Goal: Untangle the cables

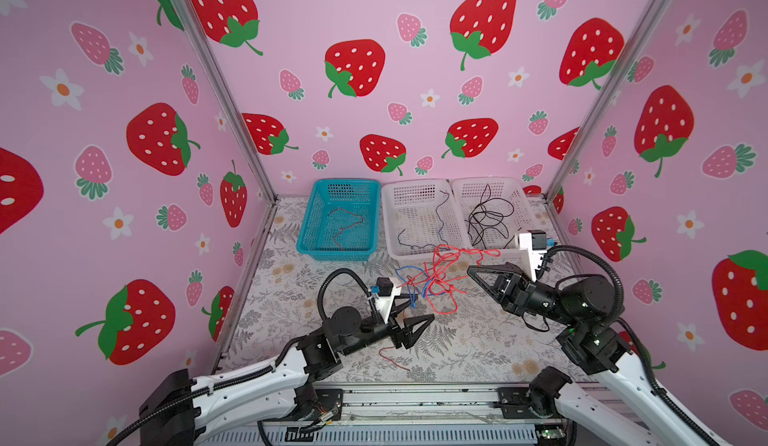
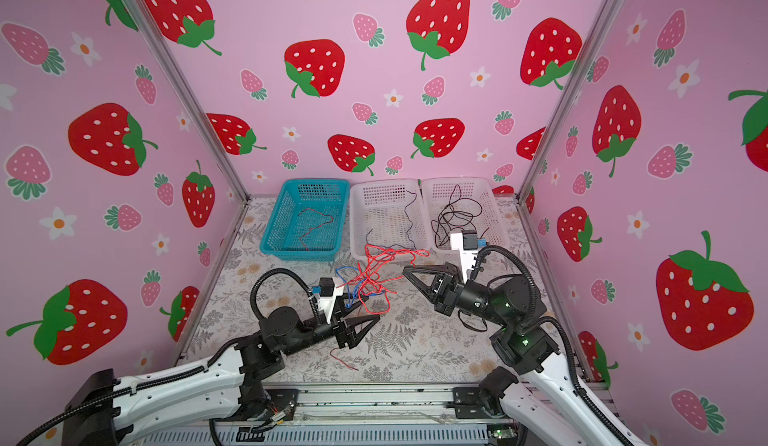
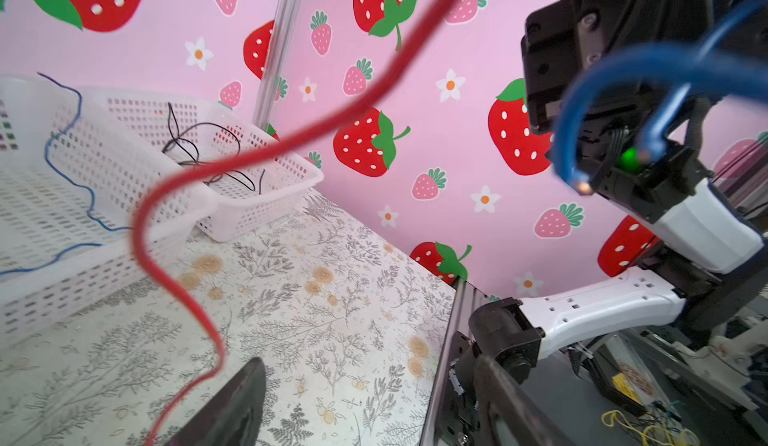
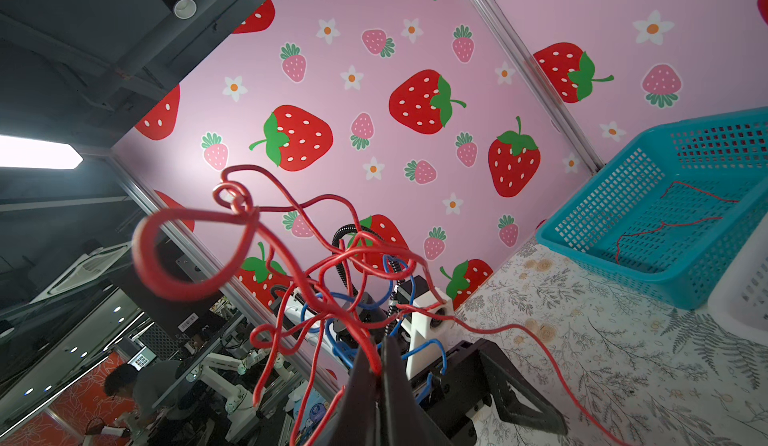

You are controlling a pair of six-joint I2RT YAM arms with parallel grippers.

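left arm (image 1: 249, 377): white shell with black joints, lying low from the near left, wrist turned toward the middle.

left gripper (image 1: 422, 307): black triangular fingers spread wide, with nothing between them. In the left wrist view a red strand runs past one finger (image 3: 237, 402).

right arm (image 1: 623, 375): rises from the near right, elbow low, forearm sloping up and leftward.

right gripper (image 1: 471, 272): fingers pressed together, pinching a red cable (image 4: 361, 331) of the tangle.

cables (image 1: 436, 277): thin, glossy, kinked red and blue wires in a loose knot. The knot hangs mid-scene between the two grippers, just near of the white baskets (I cannot tell whether the lowest loop touches the tabletop).

loose red cable (image 1: 392, 358): a short wavy length lying flat, near of the left gripper.

tabletop (image 1: 478, 352): pale cloth with a grey fern-and-flower print.

blue basket (image 1: 307, 223): perforated plastic, far left, holding one red wire (image 1: 349, 220).

middle white basket (image 1: 387, 219): same lattice, holding a dark blue wire (image 1: 438, 217).

right white basket (image 1: 524, 207): holds coiled black wires (image 1: 486, 215).
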